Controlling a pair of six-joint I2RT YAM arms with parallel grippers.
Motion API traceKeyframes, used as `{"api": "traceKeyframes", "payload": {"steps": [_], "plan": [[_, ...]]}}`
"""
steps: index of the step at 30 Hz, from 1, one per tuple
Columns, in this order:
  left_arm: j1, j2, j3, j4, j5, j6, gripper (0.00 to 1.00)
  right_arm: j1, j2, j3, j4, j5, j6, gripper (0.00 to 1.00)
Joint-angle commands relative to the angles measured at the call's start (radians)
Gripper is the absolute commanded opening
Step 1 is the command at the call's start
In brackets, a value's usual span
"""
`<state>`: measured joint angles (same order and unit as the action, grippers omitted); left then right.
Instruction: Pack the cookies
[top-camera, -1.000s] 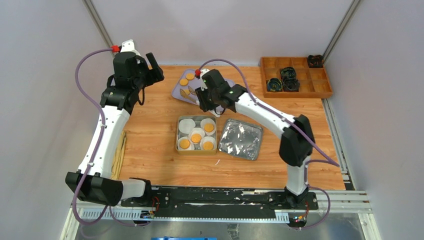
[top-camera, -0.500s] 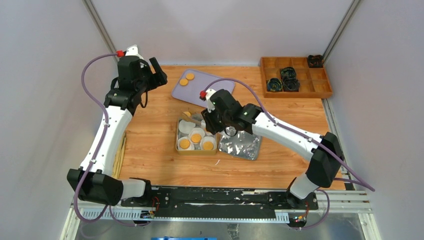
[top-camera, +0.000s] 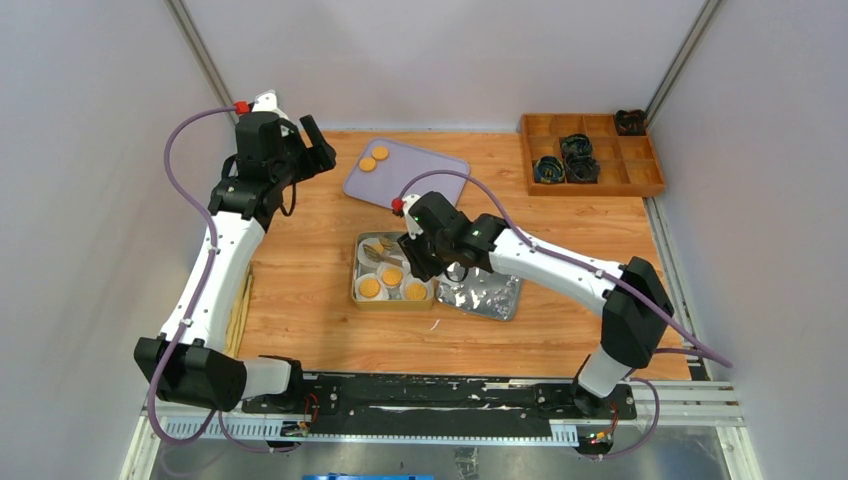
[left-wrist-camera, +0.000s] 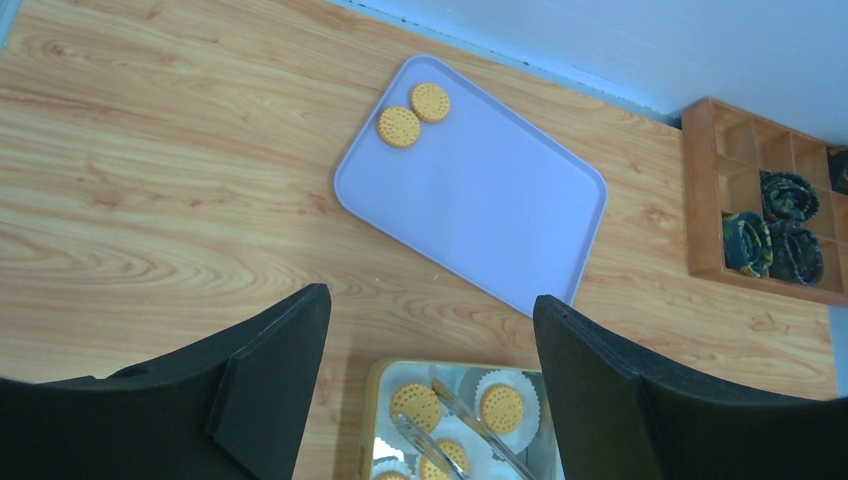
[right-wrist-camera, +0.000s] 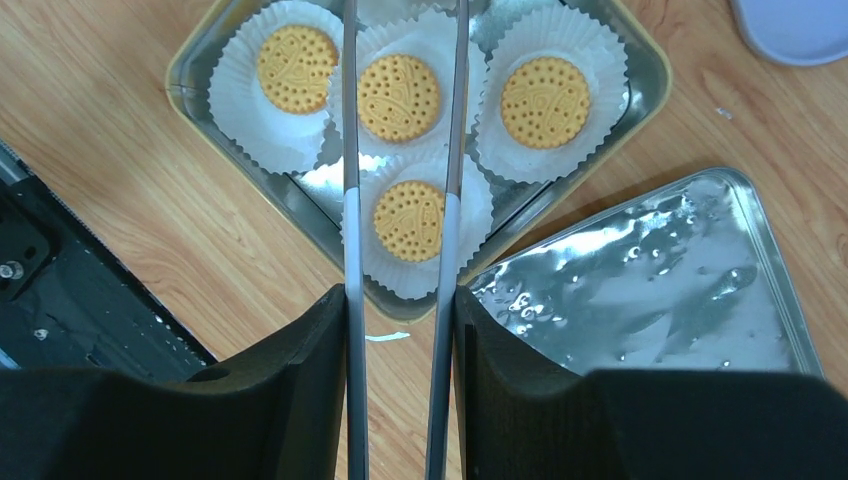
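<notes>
Cookies (right-wrist-camera: 399, 97) fill 4 paper cups (right-wrist-camera: 238, 125) in the tin (right-wrist-camera: 655, 78) at the surface's (right-wrist-camera: 120, 210) middle; right tool (right-wrist-camera: 400, 320) clamps tongs (right-wrist-camera: 349, 150) above them; left tool (left-wrist-camera: 430, 335) hangs wide, empty.

Wooden divider box (top-camera: 546, 126) far right on table (top-camera: 300, 300); dark coiled bundles (top-camera: 576, 150) in several compartments.

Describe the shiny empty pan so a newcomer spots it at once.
On the wooden table, find the square tin of cookies at the middle. The pan lies flat right beside it, to its right in the overhead view; unlike the tin, it holds nothing and its silver bottom is crinkled and mirror-bright.
</notes>
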<state>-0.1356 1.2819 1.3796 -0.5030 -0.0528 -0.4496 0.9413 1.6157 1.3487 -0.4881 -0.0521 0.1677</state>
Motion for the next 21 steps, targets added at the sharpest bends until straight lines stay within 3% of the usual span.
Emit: {"api": "traceKeyframes", "payload": {"steps": [1,13,17,21], "plan": [[0.008,-0.009,-0.007,0.006,0.003,0.004,0.8,0.011,0.041,0.04,0.008,0.004,0.0,0.02],[0.008,-0.007,-0.007,0.011,0.01,0.008,0.8,0.011,0.081,0.097,0.012,0.001,0.006,0.1],[0.007,-0.007,-0.007,0.009,0.016,0.013,0.8,0.012,0.105,0.12,-0.013,0.009,0.009,0.25],[0.008,-0.013,-0.004,0.004,0.016,0.022,0.8,0.012,0.106,0.123,-0.026,0.012,0.012,0.31]]}}
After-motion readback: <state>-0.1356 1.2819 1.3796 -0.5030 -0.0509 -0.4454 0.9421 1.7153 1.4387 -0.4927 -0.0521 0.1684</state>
